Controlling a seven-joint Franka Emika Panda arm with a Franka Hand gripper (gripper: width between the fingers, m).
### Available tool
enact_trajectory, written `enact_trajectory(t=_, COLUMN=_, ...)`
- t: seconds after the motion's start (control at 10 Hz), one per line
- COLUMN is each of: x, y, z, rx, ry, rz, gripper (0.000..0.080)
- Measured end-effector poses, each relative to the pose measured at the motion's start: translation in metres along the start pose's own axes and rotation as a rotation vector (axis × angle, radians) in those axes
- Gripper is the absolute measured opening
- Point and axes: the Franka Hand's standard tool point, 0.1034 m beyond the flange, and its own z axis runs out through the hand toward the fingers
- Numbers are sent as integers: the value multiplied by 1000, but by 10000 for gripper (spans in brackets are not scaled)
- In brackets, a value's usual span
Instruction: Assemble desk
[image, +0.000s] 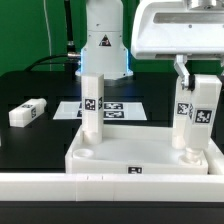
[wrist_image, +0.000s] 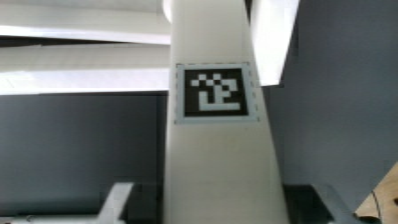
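Claw: the claw (image: 190, 76) was clamped on the held leg (image: 197, 118), at the exterior view's right.
Desk: panel (image: 120, 158) sat in front, 2 standing legs (image: 92, 104) on it, 1 spare leg (image: 28, 112) lying apart.
Risk: any tilt probably would've jammed the held leg in its socket, or shoved the panel.

The arm (image: 104, 40) stands upright at the back, and its white wrist reaches in at the top of the exterior view's right. The gripper (image: 197, 80) points down at a tilt, its fingers (image: 180, 70) partly closed, clamping the top of an upright leg (image: 195, 120)
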Motion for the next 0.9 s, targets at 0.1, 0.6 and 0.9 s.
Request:
enact_trajectory(t=0.1, x=0, y=5, z=1, rx=-5, ry=-1, rz=-7, gripper=290)
enact_trajectory(t=0.6, x=1, y=7, z=2, rx=-7, ry=3, rz=-5, gripper=290)
enact_trajectory(t=0.9, x=-1, y=4, z=5, rx=-8, ry=16, rz=-13, gripper=290)
